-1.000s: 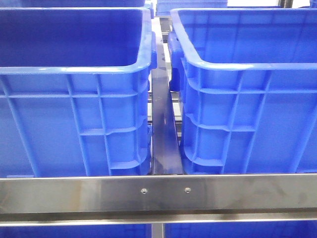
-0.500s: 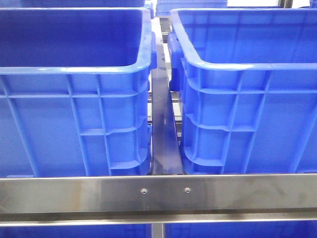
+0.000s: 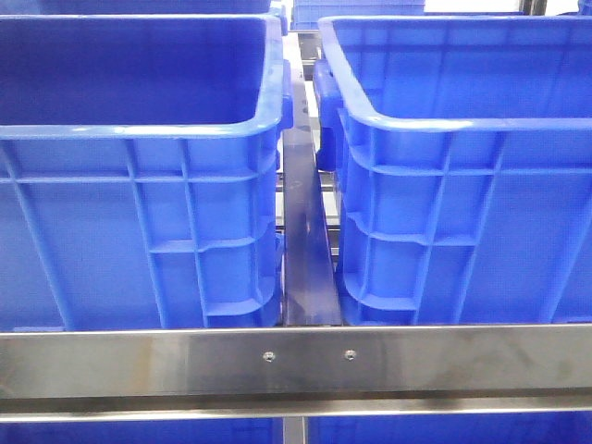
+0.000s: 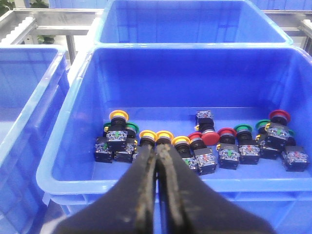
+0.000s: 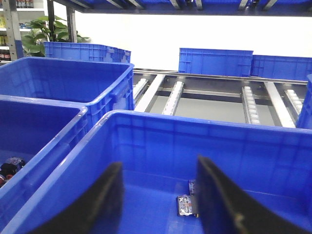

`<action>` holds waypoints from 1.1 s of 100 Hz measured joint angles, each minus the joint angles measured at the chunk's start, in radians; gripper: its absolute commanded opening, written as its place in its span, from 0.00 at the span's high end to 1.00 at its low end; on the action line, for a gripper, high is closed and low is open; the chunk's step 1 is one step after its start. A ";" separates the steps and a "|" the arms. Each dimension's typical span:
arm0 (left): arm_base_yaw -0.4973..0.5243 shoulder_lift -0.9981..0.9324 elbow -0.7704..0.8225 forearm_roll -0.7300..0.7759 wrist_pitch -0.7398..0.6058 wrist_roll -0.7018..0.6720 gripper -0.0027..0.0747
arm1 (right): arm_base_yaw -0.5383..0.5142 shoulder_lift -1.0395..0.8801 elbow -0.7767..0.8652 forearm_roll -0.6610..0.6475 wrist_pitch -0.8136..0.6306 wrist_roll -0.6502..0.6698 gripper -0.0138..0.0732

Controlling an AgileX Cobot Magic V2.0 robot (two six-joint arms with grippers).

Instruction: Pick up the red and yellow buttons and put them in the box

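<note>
Blue crate (image 4: 73,165) holding red and yellow buttons (image 4: 161,141) along its near wall, left gripper (image 4: 156,168) above that wall, jaws pressed together, right gripper (image 5: 158,195) over neighbouring box (image 5: 146,131), jaws spread, empty.

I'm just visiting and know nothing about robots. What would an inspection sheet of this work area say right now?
Surface: steel rail in front of two blue crates, on a roller rack.
Job's things: yellow buttons and red buttons lie mixed with green ones in one crate.
Clutter: a small part in the other crate.
Grippers: left gripper shut, empty; right gripper open.
Cables: nothing seen.
Surroundings: more crates, a plant.
</note>
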 measured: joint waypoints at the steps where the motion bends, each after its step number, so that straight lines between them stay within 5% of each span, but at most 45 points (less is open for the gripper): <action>1: 0.000 0.000 0.000 0.000 0.000 0.000 0.99 | 0.000 -0.002 0.000 0.000 0.000 0.000 0.67; 15: 0.000 0.000 0.000 0.000 0.000 0.000 0.99 | 0.000 -0.002 0.004 0.000 0.006 0.000 0.93; 110: 0.000 0.000 0.000 0.000 0.000 0.000 0.99 | 0.000 -0.002 0.004 -0.002 0.014 -0.001 0.92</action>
